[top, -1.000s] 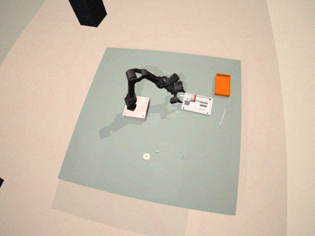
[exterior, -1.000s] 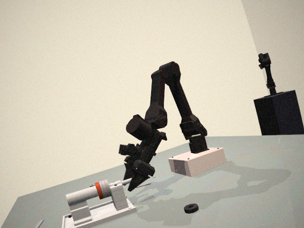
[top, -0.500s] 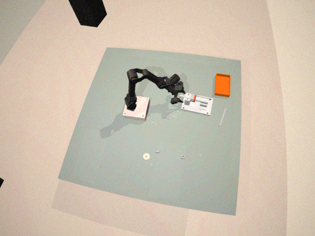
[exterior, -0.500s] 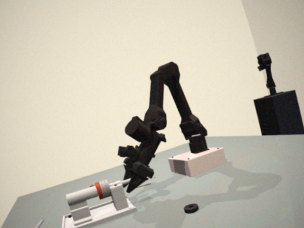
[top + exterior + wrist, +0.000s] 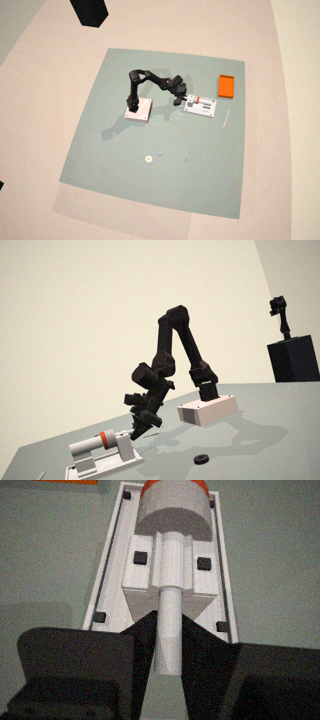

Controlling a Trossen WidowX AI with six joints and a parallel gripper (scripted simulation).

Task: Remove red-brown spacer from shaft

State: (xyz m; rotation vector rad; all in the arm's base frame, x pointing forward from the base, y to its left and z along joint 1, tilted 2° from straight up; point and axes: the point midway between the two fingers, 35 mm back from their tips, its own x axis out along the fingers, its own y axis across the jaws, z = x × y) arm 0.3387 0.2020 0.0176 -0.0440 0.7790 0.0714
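The red-brown spacer [image 5: 197, 99] [image 5: 103, 440] [image 5: 204, 487] sits on the shaft line against the big white cylindrical housing [image 5: 206, 101] [image 5: 86, 445]. Light grey spacers [image 5: 111, 438] [image 5: 172, 502] sit beside it, between it and the white support block [image 5: 125, 447] [image 5: 137, 574]. The white shaft [image 5: 170, 630] [image 5: 131, 431] runs through the top of that block and sticks out toward the arm. My gripper [image 5: 166, 617] [image 5: 133, 432] [image 5: 185, 98] is shut on this free end, one black finger on each side. The shaft inside the housing is hidden.
The fixture's white base plate [image 5: 199, 112] [image 5: 113, 466] lies under the blocks. An orange tray [image 5: 226, 86] and a pale bar [image 5: 226, 119] lie beyond it. A ring [image 5: 146, 156] [image 5: 201, 459] and small parts lie elsewhere on the table.
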